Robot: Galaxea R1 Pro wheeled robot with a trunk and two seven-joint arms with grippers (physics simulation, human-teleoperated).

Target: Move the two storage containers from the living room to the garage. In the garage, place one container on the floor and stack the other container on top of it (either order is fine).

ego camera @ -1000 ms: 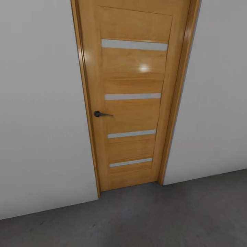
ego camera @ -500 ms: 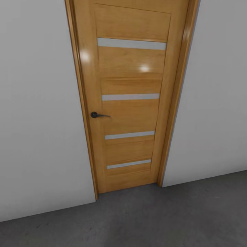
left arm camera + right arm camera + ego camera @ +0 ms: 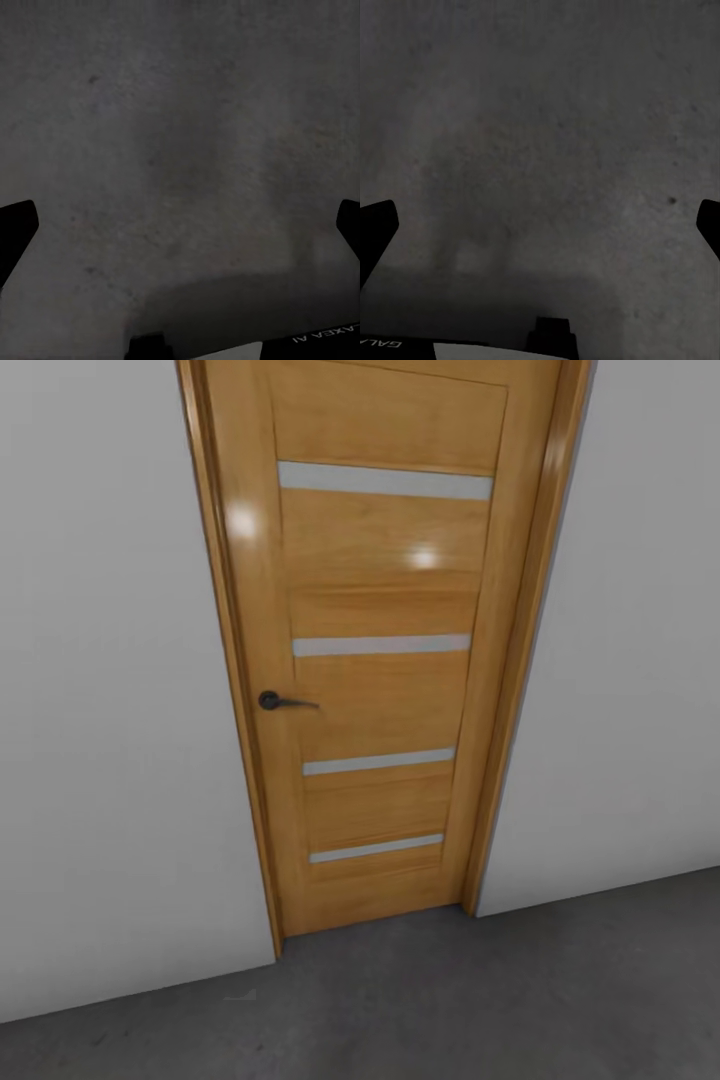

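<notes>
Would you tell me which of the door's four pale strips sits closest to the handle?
The second strip from the top, just above the handle.

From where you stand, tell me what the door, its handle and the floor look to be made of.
Door: looks like varnished honey-coloured wood, with visible grain, glossy highlights and four pale inset strips, possibly frosted glass. Handle: dark, likely metal with a matte finish; too small to be sure. Floor: rough, mottled dark-grey surface, probably concrete.

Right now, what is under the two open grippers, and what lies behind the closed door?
Under the left gripper and right gripper: bare speckled dark-grey concrete floor, nothing held between the spread fingers. The wooden door stands shut in its frame, so whatever lies behind it is hidden.
</notes>
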